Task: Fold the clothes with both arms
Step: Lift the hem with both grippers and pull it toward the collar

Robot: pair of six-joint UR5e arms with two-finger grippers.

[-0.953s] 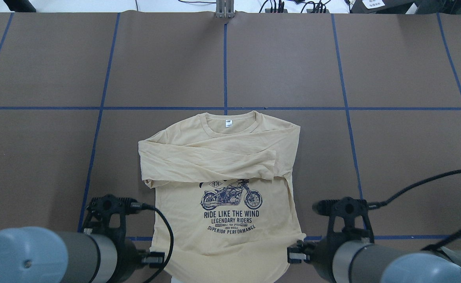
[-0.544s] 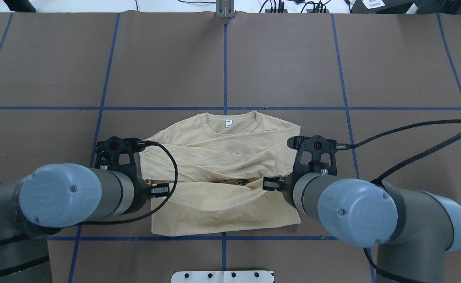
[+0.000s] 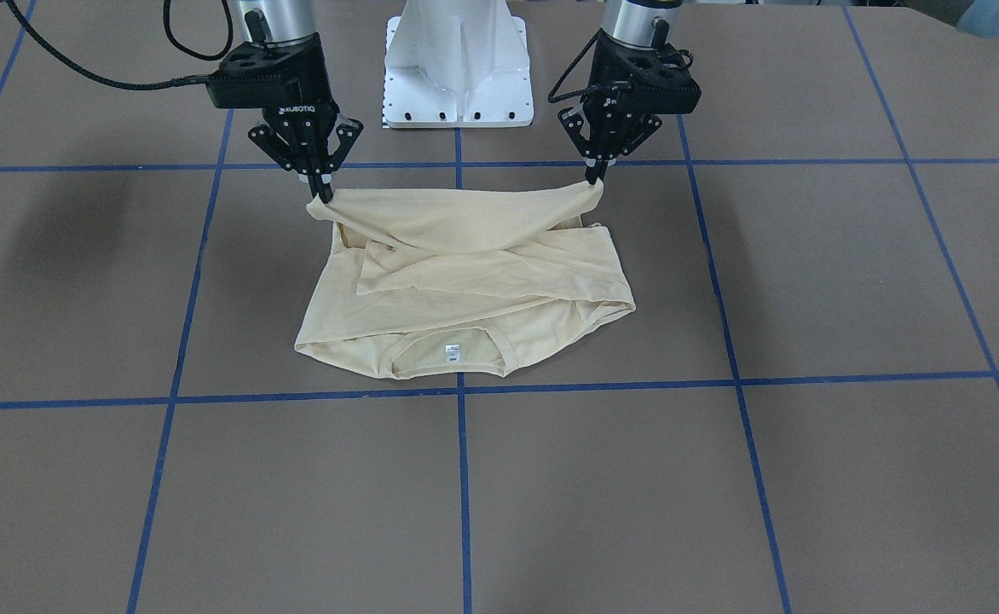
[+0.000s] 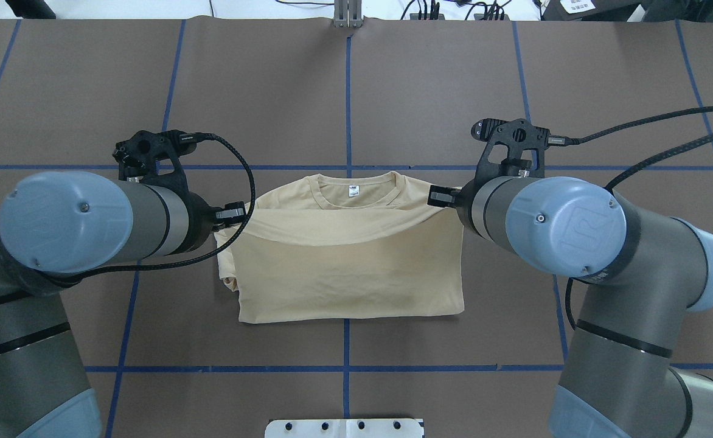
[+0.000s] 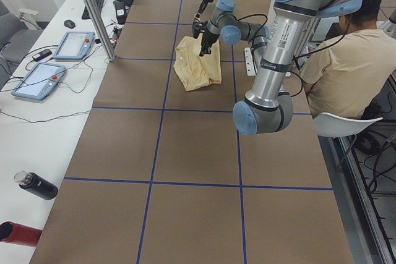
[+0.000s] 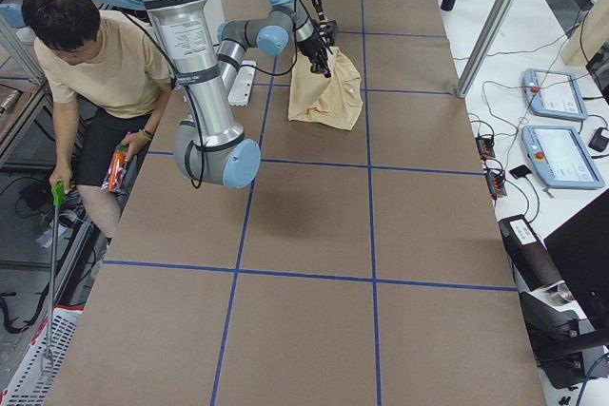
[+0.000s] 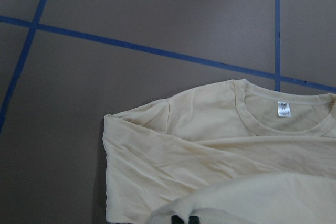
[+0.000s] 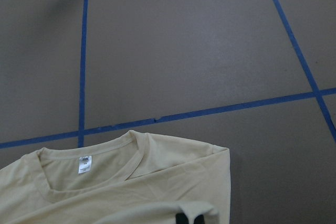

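Observation:
The cream-yellow shirt [image 3: 465, 281] lies on the brown table, collar and white neck tag [image 3: 453, 350] at the far side from me. Its lower half is doubled over, so the print is hidden. My left gripper [image 3: 591, 176] is shut on one hem corner and my right gripper [image 3: 323, 194] on the other. Both hold the hem high above the cloth, stretched between them. From overhead the hem edge of the shirt [image 4: 344, 267] hangs just short of the collar [image 4: 353, 180]. Each wrist view shows dark fingertips [image 7: 185, 219] [image 8: 189, 217] pinching cloth.
The white base pedestal [image 3: 457, 68] stands behind the shirt on my side. Blue tape lines [image 4: 348, 91] grid the table. A seated person [image 5: 343, 60] is beside the base. Tablets [image 5: 37, 80] and bottles [image 5: 36, 186] lie on a side table.
Both arms have swept forward from the near edge with the hem, folding the lower half over the sleeves. The motorcycle print is now covered and the hem has neared the collar.

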